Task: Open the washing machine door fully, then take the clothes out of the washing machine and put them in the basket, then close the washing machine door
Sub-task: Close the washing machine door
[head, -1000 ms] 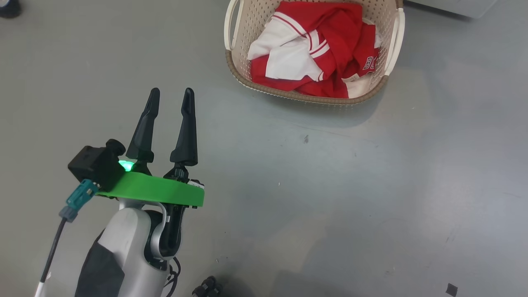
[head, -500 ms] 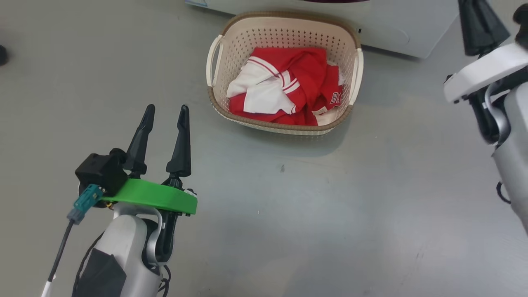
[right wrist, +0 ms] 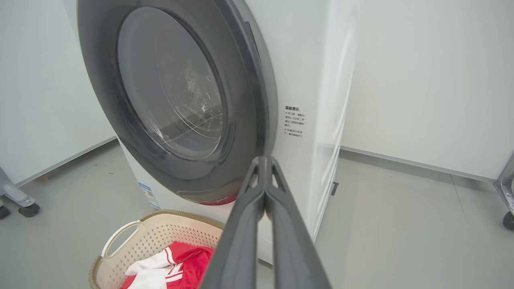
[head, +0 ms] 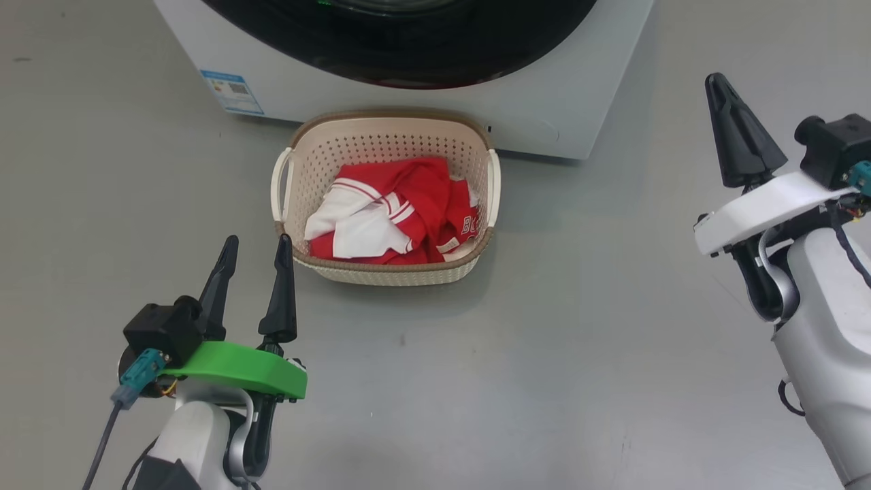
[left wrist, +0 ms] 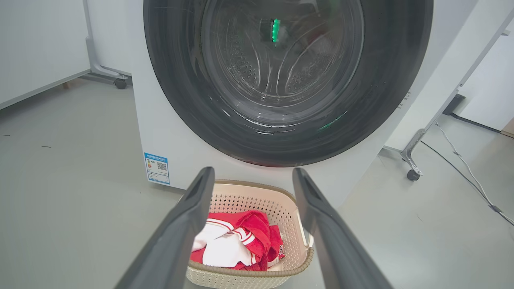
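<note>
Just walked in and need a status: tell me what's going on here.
A two-armed robot faces the washing machine, whose round door looks shut against its front. The red and white clothes lie in the basket, which sits on the floor right before the machine. Neither gripper holds anything: the left gripper hovers open by the basket's nearer left corner, and the right gripper is shut, raised off to the right. The job looks unfinished.

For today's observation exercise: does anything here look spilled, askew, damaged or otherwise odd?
Nothing stands out. The clothes lie bunched inside the basket, none hanging over its rim. The basket stands upright right in front of the washer, whose door looks shut and unbroken.
</note>
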